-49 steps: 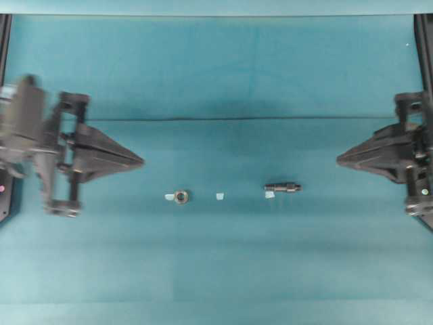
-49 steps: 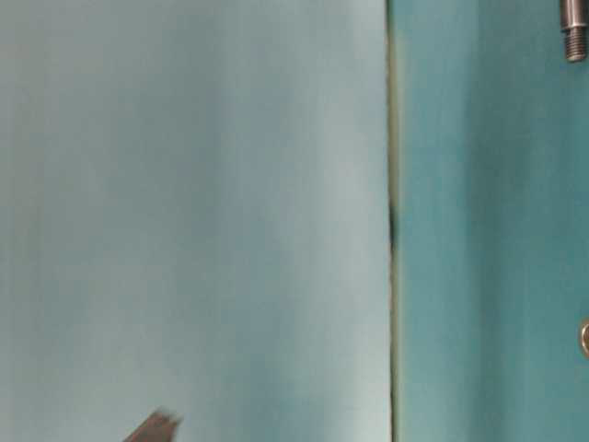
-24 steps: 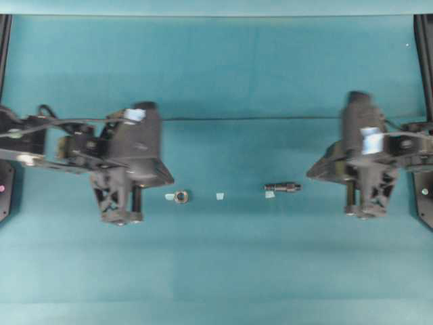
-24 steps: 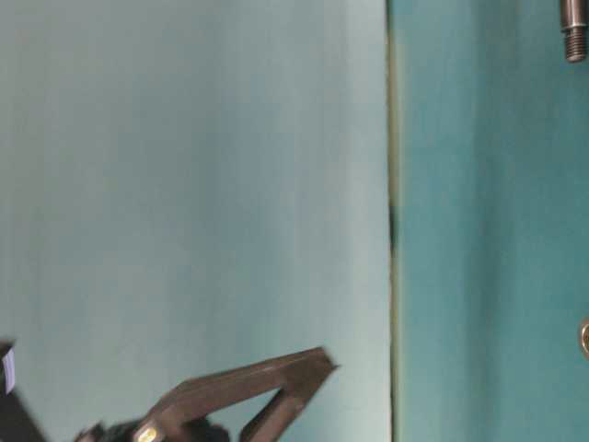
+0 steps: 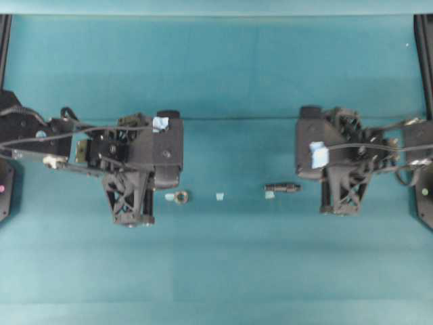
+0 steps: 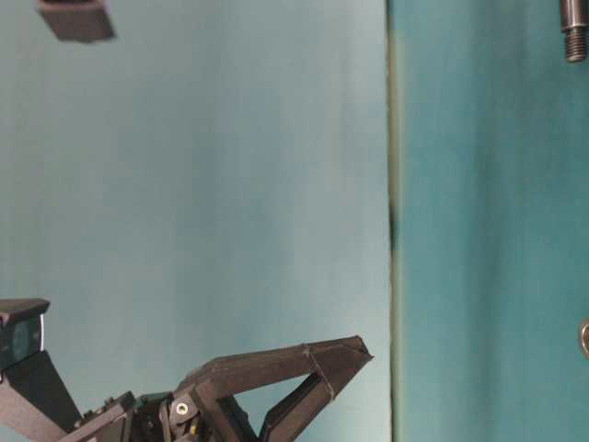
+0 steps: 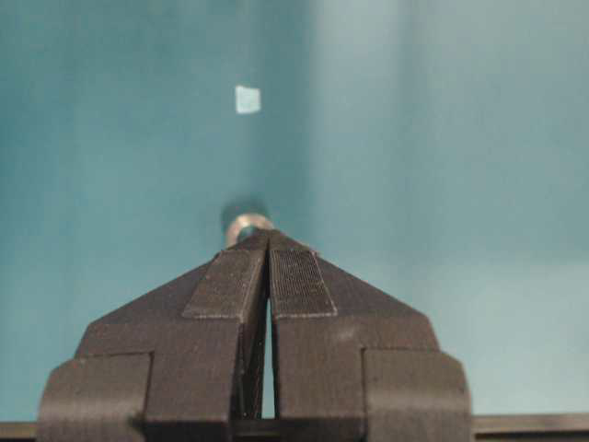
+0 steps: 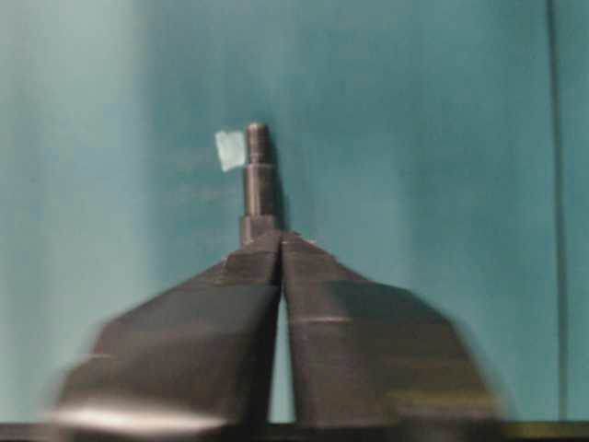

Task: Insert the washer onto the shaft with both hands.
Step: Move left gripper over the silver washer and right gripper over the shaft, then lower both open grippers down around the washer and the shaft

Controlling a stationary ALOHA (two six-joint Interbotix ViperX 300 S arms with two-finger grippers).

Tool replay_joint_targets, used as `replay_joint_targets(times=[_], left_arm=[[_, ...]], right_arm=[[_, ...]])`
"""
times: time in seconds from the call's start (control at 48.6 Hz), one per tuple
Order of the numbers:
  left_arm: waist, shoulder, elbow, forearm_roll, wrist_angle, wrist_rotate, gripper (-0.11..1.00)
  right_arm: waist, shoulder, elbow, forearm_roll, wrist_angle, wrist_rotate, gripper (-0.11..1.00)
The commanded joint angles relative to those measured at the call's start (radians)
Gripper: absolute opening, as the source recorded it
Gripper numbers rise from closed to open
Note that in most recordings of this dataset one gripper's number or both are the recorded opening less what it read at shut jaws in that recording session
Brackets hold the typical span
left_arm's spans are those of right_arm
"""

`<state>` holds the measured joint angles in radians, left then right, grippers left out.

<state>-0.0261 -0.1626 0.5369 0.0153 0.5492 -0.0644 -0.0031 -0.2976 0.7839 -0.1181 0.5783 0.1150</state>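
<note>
The washer (image 5: 180,196) and the shaft (image 5: 283,187) lie apart on the worktop (image 5: 223,257), neither held. Both the left gripper (image 7: 268,241) and right gripper (image 8: 280,241) have fingers together. Each should spread before descending, centred squarely over its part.
</note>
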Motion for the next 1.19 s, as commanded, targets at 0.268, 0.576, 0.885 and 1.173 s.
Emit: replay_joint_targets(times=[0.268,0.576,0.885,1.173], left_arm=[[0.002,0.028,0.011,0.002,0.005,-0.048,0.33],[0.002,0.120,0.023,0.006,-0.029,0.002,0.88],[0.009,0.204,0.023,0.005,-0.069,0.008,0.88],[0.011,0.272,0.020,0.005,-0.118,0.002,0.87]], right_arm=[[-0.003,0.074,-0.038,-0.005,0.003,0.005,0.67],[-0.003,0.126,-0.040,-0.003,-0.006,0.005,0.91],[-0.003,0.169,-0.034,-0.005,-0.038,0.006,0.90],[-0.005,0.206,-0.028,-0.003,-0.060,0.008,0.90]])
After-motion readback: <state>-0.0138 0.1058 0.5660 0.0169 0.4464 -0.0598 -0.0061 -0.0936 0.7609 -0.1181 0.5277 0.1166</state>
